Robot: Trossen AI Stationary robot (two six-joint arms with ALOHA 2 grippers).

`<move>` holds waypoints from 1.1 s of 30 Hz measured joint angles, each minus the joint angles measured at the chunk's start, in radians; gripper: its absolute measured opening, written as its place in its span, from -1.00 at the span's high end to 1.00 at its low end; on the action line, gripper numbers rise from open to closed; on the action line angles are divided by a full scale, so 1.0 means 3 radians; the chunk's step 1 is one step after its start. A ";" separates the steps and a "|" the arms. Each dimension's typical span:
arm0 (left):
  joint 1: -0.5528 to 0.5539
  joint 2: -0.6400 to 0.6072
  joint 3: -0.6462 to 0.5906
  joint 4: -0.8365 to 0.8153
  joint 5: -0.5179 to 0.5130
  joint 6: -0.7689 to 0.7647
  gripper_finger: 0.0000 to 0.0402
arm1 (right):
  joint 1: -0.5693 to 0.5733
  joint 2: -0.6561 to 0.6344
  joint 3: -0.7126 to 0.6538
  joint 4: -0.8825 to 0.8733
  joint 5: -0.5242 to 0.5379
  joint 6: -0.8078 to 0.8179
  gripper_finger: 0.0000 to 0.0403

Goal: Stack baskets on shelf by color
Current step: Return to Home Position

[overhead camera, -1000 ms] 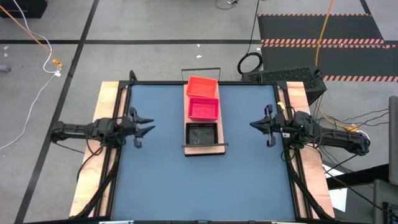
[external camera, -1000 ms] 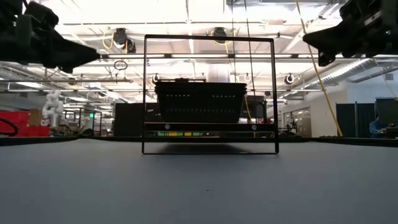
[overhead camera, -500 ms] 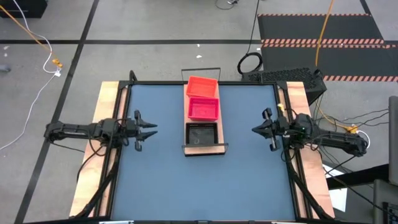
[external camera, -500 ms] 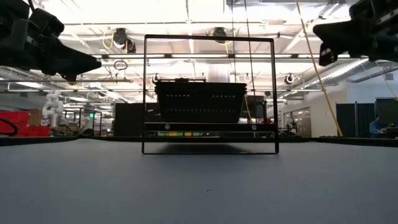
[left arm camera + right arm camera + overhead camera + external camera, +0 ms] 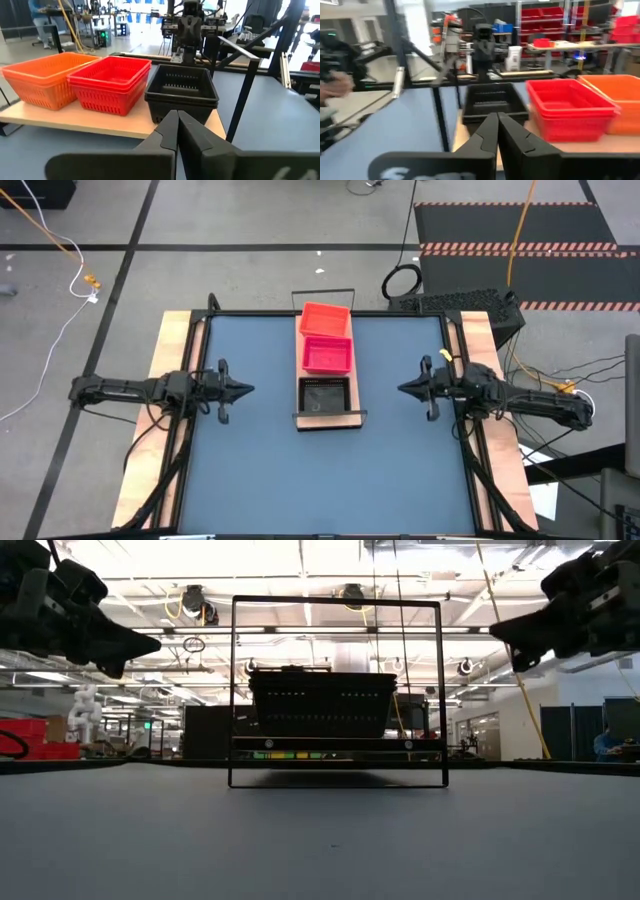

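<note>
The shelf (image 5: pixel 330 419), a light-wood board with a black wire frame (image 5: pixel 336 602), stands in the middle of the table. On it sit three stacks of baskets in a row: orange (image 5: pixel 325 317) at the far end, pink-red (image 5: pixel 328 354) in the middle, black (image 5: pixel 325 395) at the near end. The left wrist view shows the same orange (image 5: pixel 42 80), pink-red (image 5: pixel 112 82) and black (image 5: pixel 182 92) baskets. My left gripper (image 5: pixel 248 389) is shut and empty, held level to the left of the shelf. To its right my right gripper (image 5: pixel 402 388) is also shut and empty, held level.
The bare blue tabletop (image 5: pixel 260 470) lies around the shelf. Wooden side rails (image 5: pixel 170 340) run along the table's left and right edges. Cables and a dark mat lie on the floor beyond the far edge.
My left gripper has shut its fingers on nothing while staying left of the shelf. My right gripper has sunk a little and stays shut. The baskets and shelf have not moved.
</note>
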 joint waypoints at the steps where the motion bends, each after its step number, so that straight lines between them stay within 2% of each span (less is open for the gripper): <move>1: 0.0000 0.0008 0.0000 0.0001 -0.0001 -0.0045 0.94 | 0.0000 0.0002 -0.0001 0.0033 -0.0039 -0.0004 0.99; 3: 0.0000 0.0018 0.0000 0.0007 -0.0001 -0.0092 0.89 | 0.0000 0.0002 -0.0002 0.0069 -0.0174 -0.0012 1.00; 6: 0.0000 0.0018 -0.0001 0.0017 -0.0003 0.0003 0.81 | 0.0001 0.0002 -0.0005 0.0032 -0.0105 -0.0015 1.00; 12: 0.0000 0.0031 -0.0008 0.0101 -0.0022 0.1172 0.78 | 0.0000 0.0019 -0.0006 -0.0056 -0.0065 -0.0017 0.97; 15: 0.0000 0.0031 -0.0008 0.0116 -0.0024 0.1507 0.80 | 0.0000 0.0019 -0.0007 -0.0057 -0.0073 -0.0014 0.97; 33: 0.0000 0.0030 -0.0008 0.0132 -0.0028 0.1486 0.80 | 0.0000 0.0019 -0.0010 -0.0058 -0.0075 -0.0014 0.97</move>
